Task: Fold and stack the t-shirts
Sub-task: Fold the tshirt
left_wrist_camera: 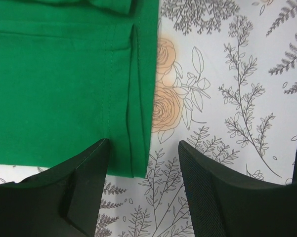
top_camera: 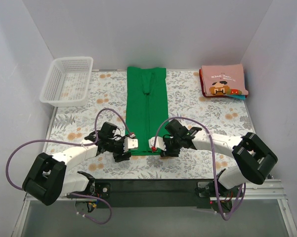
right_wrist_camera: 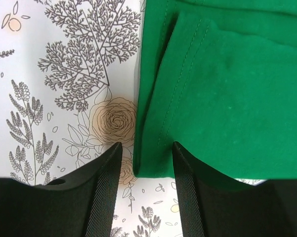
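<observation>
A bright green t-shirt [top_camera: 146, 106] lies folded lengthwise into a narrow strip down the middle of the table. Its near hem points at the arms. My left gripper [top_camera: 130, 144] sits at the strip's near left corner. In the left wrist view that gripper [left_wrist_camera: 143, 148] is open, one finger over the green cloth [left_wrist_camera: 59, 98] and the other over bare tablecloth. My right gripper [top_camera: 154, 144] is at the near right corner. It [right_wrist_camera: 146, 148] stands open around the folded edge of the cloth [right_wrist_camera: 227, 98]. A folded dusty-pink t-shirt [top_camera: 223, 81] rests on a teal one [top_camera: 239, 97] at the back right.
A white mesh basket [top_camera: 67, 81] stands at the back left corner. The floral tablecloth [top_camera: 197, 106] covers the table, with white walls close on both sides and behind. Purple cables loop over both arms.
</observation>
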Action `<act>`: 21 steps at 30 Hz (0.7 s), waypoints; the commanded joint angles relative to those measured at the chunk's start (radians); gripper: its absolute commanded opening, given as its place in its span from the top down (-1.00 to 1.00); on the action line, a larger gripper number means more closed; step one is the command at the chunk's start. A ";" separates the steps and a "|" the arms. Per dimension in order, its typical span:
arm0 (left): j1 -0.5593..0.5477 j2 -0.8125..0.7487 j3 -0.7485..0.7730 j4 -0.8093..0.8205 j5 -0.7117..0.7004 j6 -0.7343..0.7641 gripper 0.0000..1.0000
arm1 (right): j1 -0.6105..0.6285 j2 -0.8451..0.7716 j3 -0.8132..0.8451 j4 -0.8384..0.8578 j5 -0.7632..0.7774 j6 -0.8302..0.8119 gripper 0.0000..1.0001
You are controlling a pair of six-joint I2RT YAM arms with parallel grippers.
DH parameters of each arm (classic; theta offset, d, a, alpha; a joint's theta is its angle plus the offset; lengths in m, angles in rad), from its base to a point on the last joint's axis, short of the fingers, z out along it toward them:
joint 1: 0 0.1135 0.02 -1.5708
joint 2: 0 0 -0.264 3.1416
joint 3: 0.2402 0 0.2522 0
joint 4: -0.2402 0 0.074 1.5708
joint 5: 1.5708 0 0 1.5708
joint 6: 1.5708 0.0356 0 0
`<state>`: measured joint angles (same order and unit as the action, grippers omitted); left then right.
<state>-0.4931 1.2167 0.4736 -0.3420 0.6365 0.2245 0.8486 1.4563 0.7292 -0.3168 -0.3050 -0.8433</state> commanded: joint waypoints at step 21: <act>-0.024 0.130 0.059 -0.022 -0.118 -0.011 1.00 | 0.026 0.064 -0.025 0.000 0.107 0.047 0.97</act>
<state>-0.5121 1.3449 0.5404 -0.2871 0.5880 0.2226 0.8730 1.4792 0.7124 -0.2031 -0.2752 -0.8246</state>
